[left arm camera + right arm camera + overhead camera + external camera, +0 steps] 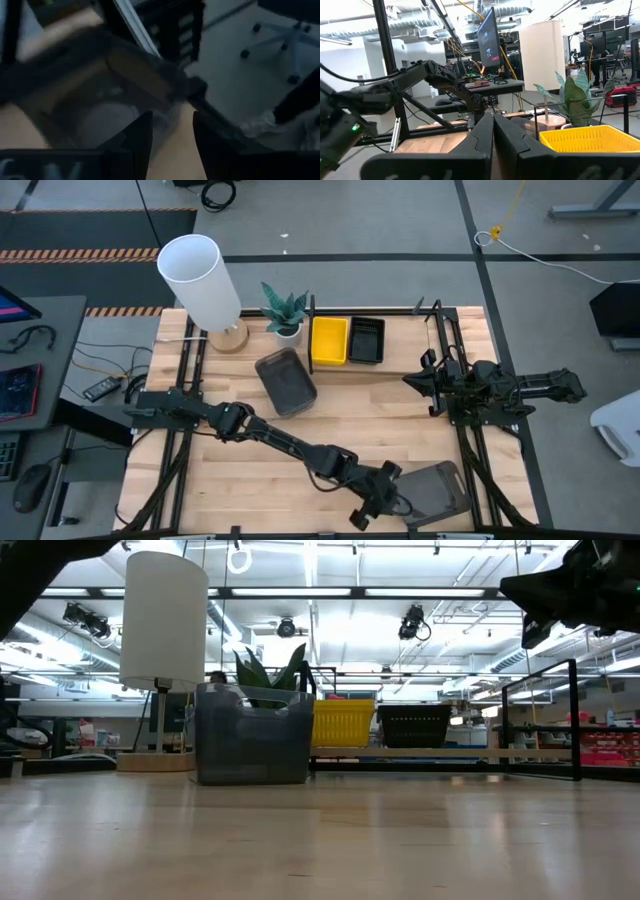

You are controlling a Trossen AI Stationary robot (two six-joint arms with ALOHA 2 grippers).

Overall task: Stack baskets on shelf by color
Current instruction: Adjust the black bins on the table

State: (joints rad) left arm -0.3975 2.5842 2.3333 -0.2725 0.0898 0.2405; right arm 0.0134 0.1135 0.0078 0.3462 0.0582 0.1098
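High view: my left arm reaches diagonally across the tabletop (250, 470) to its near right corner, where my left tool (372, 502) meets a smoky grey basket (436, 492). That basket lies flat near the tabletop's front edge, its long axis running roughly left to right with a slight tilt. In the left wrist view, my fingers (137, 142) stand a little apart with the basket's translucent rim (165, 112) between them; the picture is too blurred to say whether they press on it.

A second smoky grey basket (286, 381) sits mid-tabletop, just in front of the shelf (400, 368), its long axis angled from far left toward near right. In the low view it stands open side up (254, 735), in front of the plant (268, 670).

On the shelf, a yellow basket (329, 341) and a black basket (366, 340) rest side by side, touching or nearly so, each with its long axis pointing away from the tabletop's front edge. The low view shows their short ends, yellow (343, 724) left of black (415, 725).

My right tool (412, 381) hangs above the shelf's right end, holding nothing; in the right wrist view its fingers (482, 132) are pressed together.

The white lamp (200, 280) stands at the far left corner, beside the plant (285, 310).
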